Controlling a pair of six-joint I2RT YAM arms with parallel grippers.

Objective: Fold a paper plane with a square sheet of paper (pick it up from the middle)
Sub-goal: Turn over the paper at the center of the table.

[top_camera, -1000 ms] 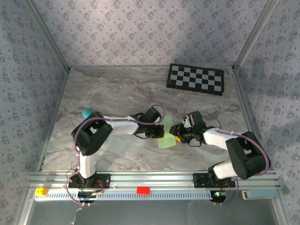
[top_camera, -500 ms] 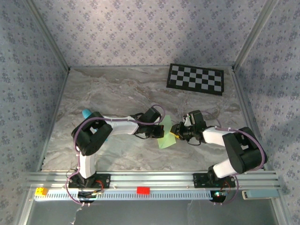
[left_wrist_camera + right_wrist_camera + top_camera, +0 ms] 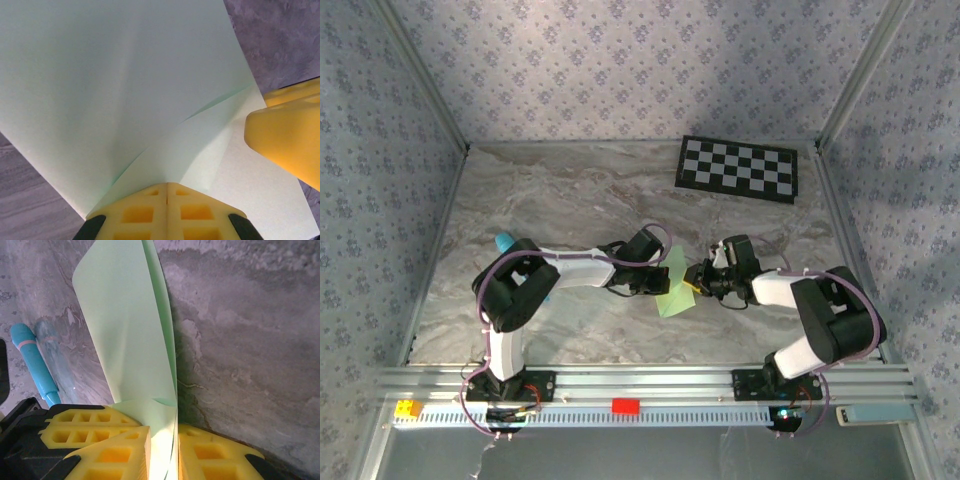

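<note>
Square sheet of paper [image 3: 674,285]: held curled, one crease showing, over the middle of the table [image 3: 570,200]. Pinched on one side by the left gripper [image 3: 166,186], jaws pressed together on it. Being gripped on the other by the right gripper [image 3: 162,440], jaws closing on both faces. Farther left lies a cyan-blue stick [image 3: 32,360]; far right, a checkerboard [image 3: 738,168].

I find no word, number, label or brand that I can read on anything here.
</note>
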